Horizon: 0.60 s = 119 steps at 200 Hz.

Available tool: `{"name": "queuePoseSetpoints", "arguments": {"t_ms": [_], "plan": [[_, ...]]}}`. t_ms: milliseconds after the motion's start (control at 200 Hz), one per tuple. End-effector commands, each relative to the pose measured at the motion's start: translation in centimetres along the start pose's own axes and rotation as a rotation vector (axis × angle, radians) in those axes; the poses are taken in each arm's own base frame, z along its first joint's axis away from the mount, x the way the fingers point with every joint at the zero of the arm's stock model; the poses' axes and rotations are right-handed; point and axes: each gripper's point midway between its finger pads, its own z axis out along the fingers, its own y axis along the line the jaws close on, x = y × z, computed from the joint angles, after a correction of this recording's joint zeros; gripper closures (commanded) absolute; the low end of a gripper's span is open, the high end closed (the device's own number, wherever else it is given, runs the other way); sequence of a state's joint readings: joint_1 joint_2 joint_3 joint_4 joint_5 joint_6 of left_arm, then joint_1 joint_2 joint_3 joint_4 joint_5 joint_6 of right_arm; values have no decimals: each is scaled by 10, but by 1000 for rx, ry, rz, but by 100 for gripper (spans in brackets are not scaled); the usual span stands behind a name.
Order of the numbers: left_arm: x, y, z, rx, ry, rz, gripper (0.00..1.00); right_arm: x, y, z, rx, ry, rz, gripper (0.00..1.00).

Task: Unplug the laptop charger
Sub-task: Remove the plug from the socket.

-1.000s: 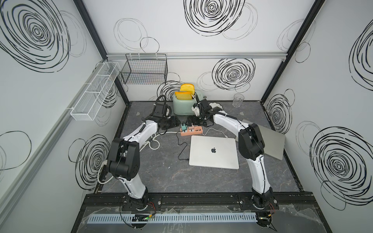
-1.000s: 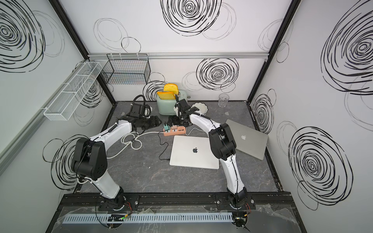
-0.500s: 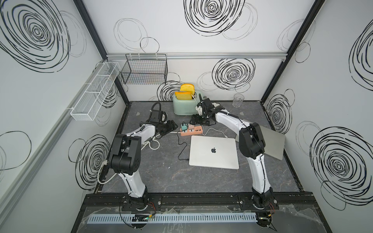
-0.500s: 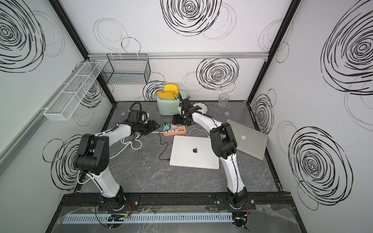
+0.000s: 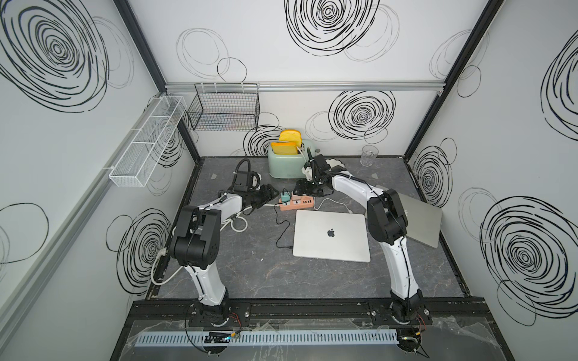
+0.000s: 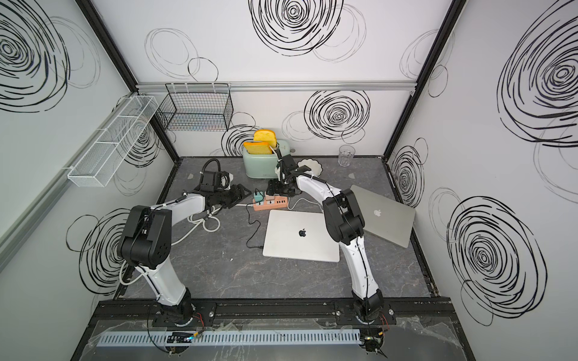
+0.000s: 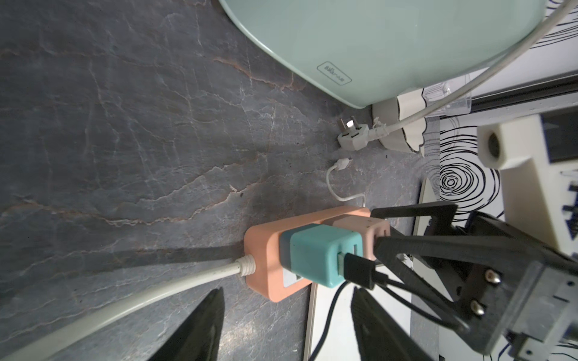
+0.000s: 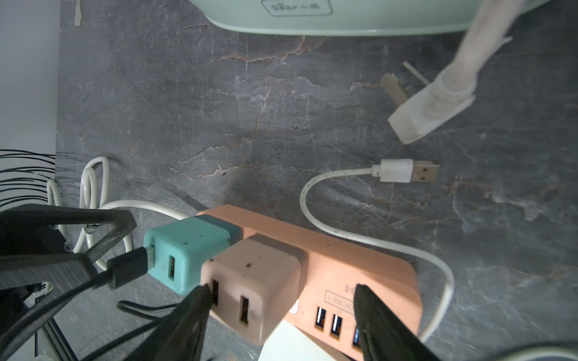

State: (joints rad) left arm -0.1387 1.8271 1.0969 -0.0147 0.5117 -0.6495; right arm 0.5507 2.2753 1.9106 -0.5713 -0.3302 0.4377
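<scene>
Pink charger (image 8: 256, 290) straddled (right hand (image 8: 281, 292) open)

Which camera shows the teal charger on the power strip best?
Right wrist view: the teal charger is large, its port face and the black cable plugged into it clear, seated in the orange power strip. Left wrist view shows it close too, from its side. In both top views it is a tiny speck.

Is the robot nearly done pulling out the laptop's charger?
Not yet. Done so far: nothing, the teal cube charger with the black cable sits plugged into the orange power strip. In hand: the open left gripper is right in front of it, and the right gripper straddles the pink cube plug beside it. Left: grab the teal charger and pull it out.
</scene>
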Motion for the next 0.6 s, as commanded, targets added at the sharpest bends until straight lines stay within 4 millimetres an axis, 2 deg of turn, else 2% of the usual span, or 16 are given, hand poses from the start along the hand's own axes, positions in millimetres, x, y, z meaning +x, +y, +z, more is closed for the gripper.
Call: {"name": "queuePoseSetpoints", "arguments": {"t_ms": [0, 245, 445, 590], "plan": [[2, -6, 9, 38, -4, -8, 31, 13, -5, 14, 34, 50, -4, 30], [1, -10, 20, 57, -5, -30, 32, 14, 8, 14, 33, 58, -53, 32], [5, -8, 29, 42, 6, -38, 32, 16, 4, 17, 48, 66, -59, 32], [7, -5, 27, 45, 6, -52, 32, 16, -1, 20, 71, 75, -76, 34]]}}
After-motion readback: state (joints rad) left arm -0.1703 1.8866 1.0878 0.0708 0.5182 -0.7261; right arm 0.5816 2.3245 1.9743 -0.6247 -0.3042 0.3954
